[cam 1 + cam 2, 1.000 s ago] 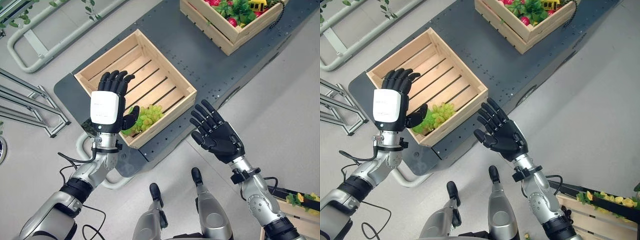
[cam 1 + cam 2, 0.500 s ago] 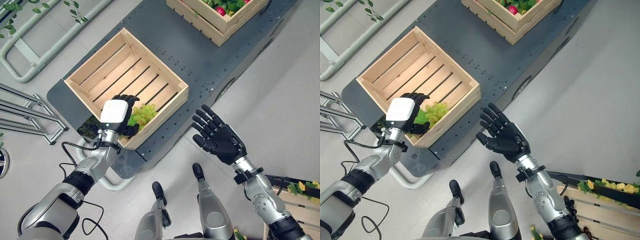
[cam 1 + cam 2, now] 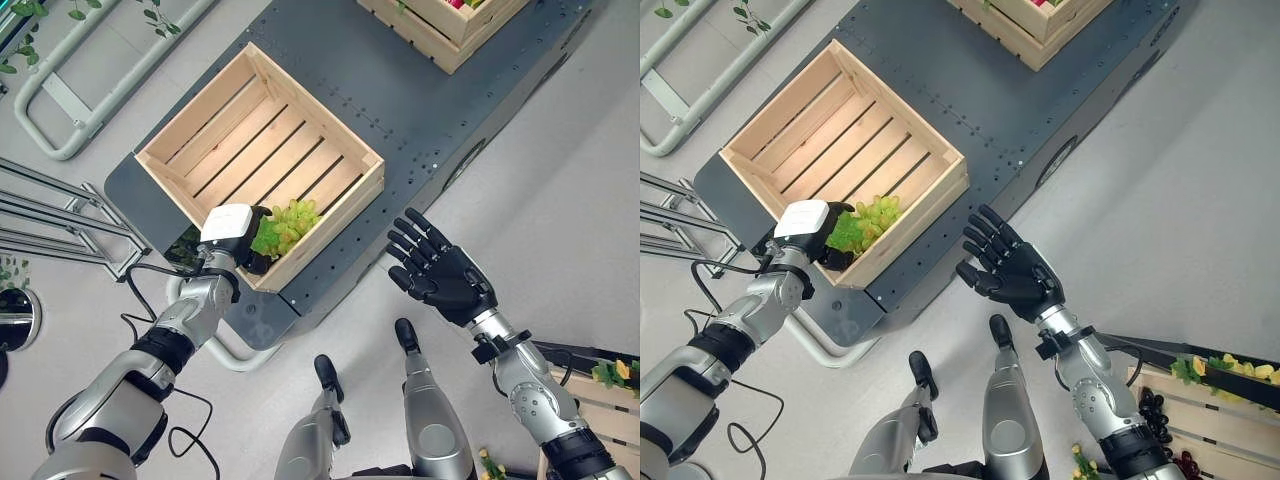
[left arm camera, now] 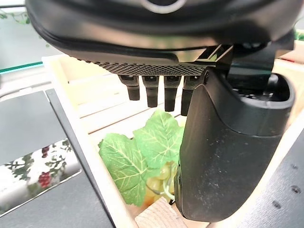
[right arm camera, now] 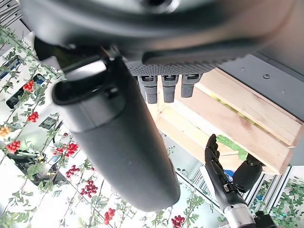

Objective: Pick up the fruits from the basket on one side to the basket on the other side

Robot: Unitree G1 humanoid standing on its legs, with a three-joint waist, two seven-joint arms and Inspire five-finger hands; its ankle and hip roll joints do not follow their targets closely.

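Note:
A bunch of green grapes with leaves (image 3: 287,224) lies in the near corner of the pale wooden crate (image 3: 332,220) on the dark platform (image 3: 400,100). My left hand (image 3: 230,232) is lowered into that corner beside the bunch. Its fingers (image 4: 152,92) are straight, and the leaves (image 4: 142,152) lie between them and the thumb, with nothing gripped. My right hand (image 3: 442,276) hovers open, palm up, over the floor just off the platform's edge. A second crate (image 3: 1040,30) holding red fruit and greenery stands at the far right of the platform.
Another crate (image 3: 1205,385) with yellow flowers and dark grapes sits on the floor at the lower right. A metal rack (image 3: 50,215) stands to the left of the platform. A pale tube frame (image 3: 60,95) lies at the upper left.
My left hand has come down from above the crate into its near corner, against the grapes. The right hand has kept its pose. The camera has shifted slightly.

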